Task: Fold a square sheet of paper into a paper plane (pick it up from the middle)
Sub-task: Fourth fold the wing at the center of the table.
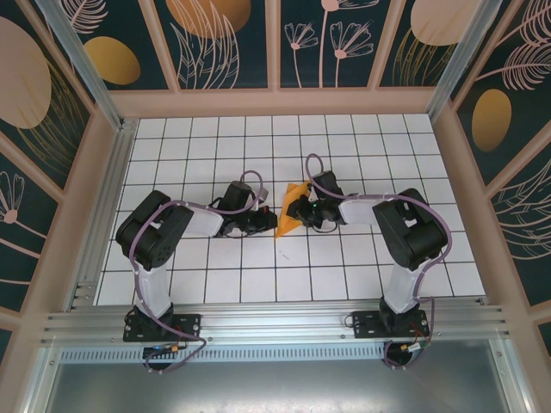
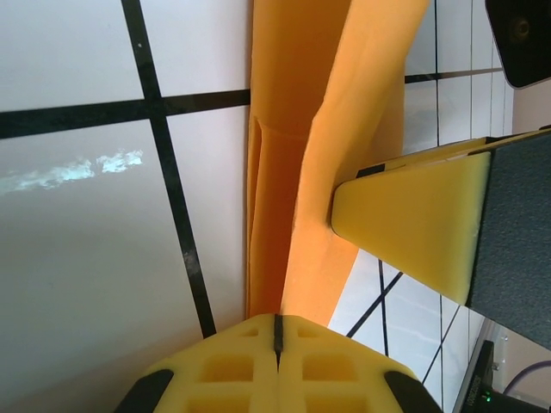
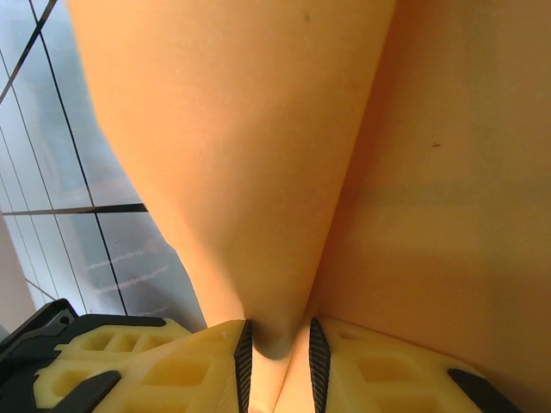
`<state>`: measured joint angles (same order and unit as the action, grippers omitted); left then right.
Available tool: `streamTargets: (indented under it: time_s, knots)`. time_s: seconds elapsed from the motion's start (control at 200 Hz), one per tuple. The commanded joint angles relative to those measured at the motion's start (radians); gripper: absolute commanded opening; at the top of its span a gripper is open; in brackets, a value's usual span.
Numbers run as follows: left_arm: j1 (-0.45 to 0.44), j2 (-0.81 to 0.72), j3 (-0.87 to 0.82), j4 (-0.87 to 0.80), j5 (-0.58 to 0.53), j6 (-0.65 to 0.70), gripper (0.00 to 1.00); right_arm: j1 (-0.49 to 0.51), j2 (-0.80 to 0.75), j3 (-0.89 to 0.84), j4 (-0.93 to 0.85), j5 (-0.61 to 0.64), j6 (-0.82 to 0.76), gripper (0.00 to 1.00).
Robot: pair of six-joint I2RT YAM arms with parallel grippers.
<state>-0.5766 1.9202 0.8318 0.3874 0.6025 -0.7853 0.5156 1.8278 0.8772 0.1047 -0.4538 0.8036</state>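
The orange paper (image 1: 290, 212), folded into a narrow pointed shape, stands off the white tiles at the middle of the table between both grippers. My left gripper (image 1: 273, 220) reaches in from the left. In the left wrist view its jaws (image 2: 277, 323) meet with no gap, and the folded paper (image 2: 293, 129) runs straight down into their seam. My right gripper (image 1: 299, 209) comes from the right; one of its yellow fingers (image 2: 413, 225) presses the paper's side. In the right wrist view the right gripper (image 3: 277, 348) is part open around a curved fold of the paper (image 3: 258, 129).
The white gridded table (image 1: 215, 267) is walled by wooden frames and dark patterned panels (image 1: 215, 39). Both arm bases sit on the metal rail (image 1: 275, 323) at the near edge, with cables looping over the arms.
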Motion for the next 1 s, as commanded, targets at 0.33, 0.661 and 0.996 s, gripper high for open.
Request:
streamTargets:
  time_s: [0.33,0.661,0.996]
  knots:
    - [0.001,0.002,0.056,-0.055,-0.026,0.044,0.0,-0.019,0.069,-0.028,-0.116,0.084,-0.029,0.31]
    - [0.009,0.0,0.041,-0.074,-0.059,0.041,0.0,-0.019,0.068,-0.038,-0.089,0.069,-0.053,0.38]
    - [0.022,0.009,0.027,-0.047,-0.062,0.003,0.0,-0.024,0.071,-0.053,-0.053,0.057,-0.08,0.37]
